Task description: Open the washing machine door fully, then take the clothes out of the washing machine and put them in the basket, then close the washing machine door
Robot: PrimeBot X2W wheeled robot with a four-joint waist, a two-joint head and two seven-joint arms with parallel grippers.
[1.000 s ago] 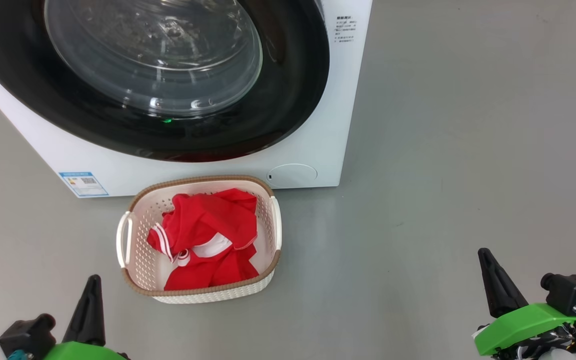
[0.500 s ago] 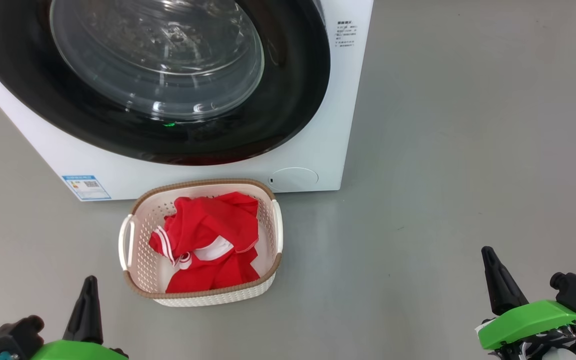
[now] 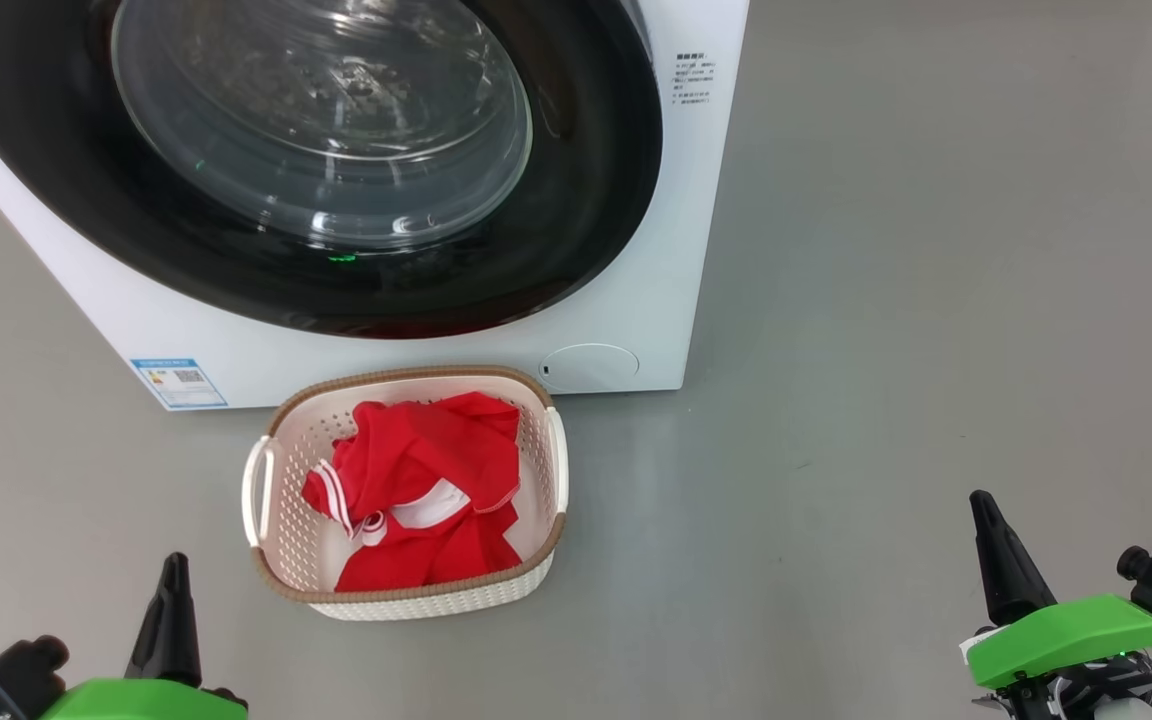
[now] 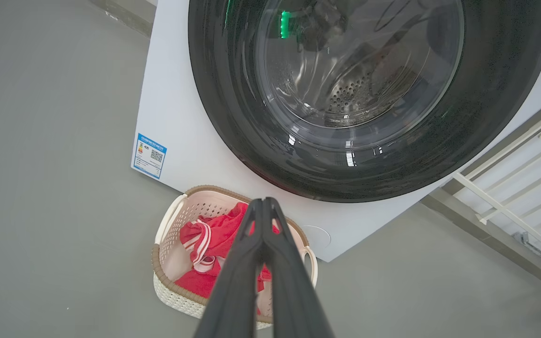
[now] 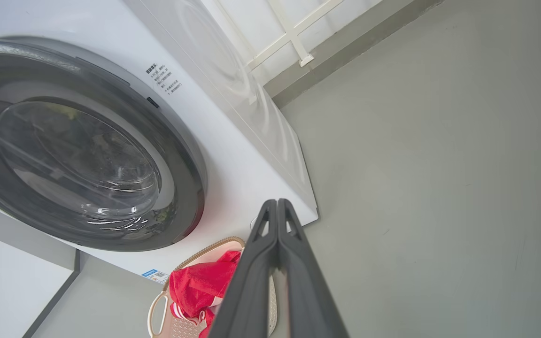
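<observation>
Head view, door: the washing machine door (image 3: 586,200) lies shut against the washing machine (image 3: 636,330).
Head view, basket: the basket (image 3: 406,373) stands on the floor (image 3: 886,300) just in front of the machine, with the clothes (image 3: 426,470) heaped inside it.
Head view, jaws: left jaws low at the left, right jaws low at the right, both well apart from the basket.
Left wrist view, jaws: left jaws pressed together, empty; basket and clothes beyond their tips.
Right wrist view, jaws: right jaws pressed together, empty; door flush on the machine front, basket with clothes below it.
</observation>
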